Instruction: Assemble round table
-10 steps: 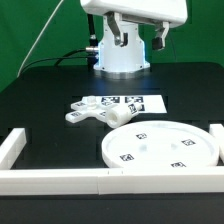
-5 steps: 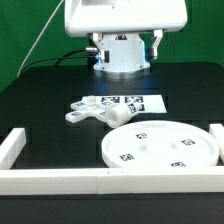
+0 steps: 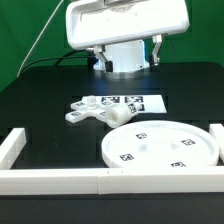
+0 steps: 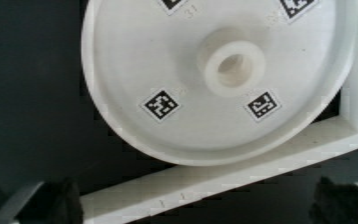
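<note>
The end effector (image 4: 194, 200) hangs open and empty over the round disc (image 4: 211, 75), lying flat on the worktop (image 3: 50, 90) just beside the border rail (image 4: 211, 185); reaching for the white hollow-ended part seems the step

The arm (image 3: 125, 62) rises as a white column at the back of the exterior view. Its wrist housing (image 3: 126, 22), a broad white block, hangs in front of the column and fills the top of the picture. The gripper (image 3: 128, 55) points down at a tilt. Its 2 fingers (image 3: 156, 48) stick out below the housing, 1 toward the exterior view's left and 1 toward its right, well apart, so the jaws stand wide open. Both look like short grey stubs here, partly shaded. In the wrist view the gripper (image 4: 197, 198) shows only as 2 dark, blurred fingers (image 4: 37, 200) at the picture's edge, with a wide gap between them.
</note>
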{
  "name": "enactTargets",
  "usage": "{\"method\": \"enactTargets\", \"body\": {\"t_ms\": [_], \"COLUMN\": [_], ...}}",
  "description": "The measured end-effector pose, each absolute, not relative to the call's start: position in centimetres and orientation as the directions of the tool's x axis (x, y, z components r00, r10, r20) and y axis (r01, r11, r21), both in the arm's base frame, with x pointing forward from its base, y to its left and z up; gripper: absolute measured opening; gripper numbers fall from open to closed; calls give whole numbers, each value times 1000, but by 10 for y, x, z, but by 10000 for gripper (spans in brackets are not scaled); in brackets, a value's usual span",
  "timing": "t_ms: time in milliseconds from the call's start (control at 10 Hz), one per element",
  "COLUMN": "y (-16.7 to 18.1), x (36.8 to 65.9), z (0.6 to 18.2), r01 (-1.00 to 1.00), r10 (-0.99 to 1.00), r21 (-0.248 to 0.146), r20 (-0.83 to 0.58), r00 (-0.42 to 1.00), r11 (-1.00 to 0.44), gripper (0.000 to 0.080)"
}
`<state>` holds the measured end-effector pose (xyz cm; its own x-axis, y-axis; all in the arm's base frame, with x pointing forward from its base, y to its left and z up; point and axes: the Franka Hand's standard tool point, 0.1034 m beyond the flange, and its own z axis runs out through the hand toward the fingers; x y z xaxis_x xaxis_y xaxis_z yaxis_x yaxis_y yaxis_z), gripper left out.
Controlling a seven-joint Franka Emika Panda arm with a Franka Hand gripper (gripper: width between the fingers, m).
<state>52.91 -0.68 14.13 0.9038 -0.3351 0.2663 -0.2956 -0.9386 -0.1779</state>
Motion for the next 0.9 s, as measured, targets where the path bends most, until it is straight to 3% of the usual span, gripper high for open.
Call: {"method": "enactTargets", "body": {"t_ms": [400, 500, 900], "y": [-20, -20, -21], "x": [527, 528, 525], "z": [126, 123, 119], "r01": [-549, -651, -709], "r10": [-594, -694, -745], "r21": [-274, -305, -310], "r20": [117, 47, -3], "r00": [796, 718, 667], "r11": [-790, -695, -633], "gripper": [649, 649, 649]}}
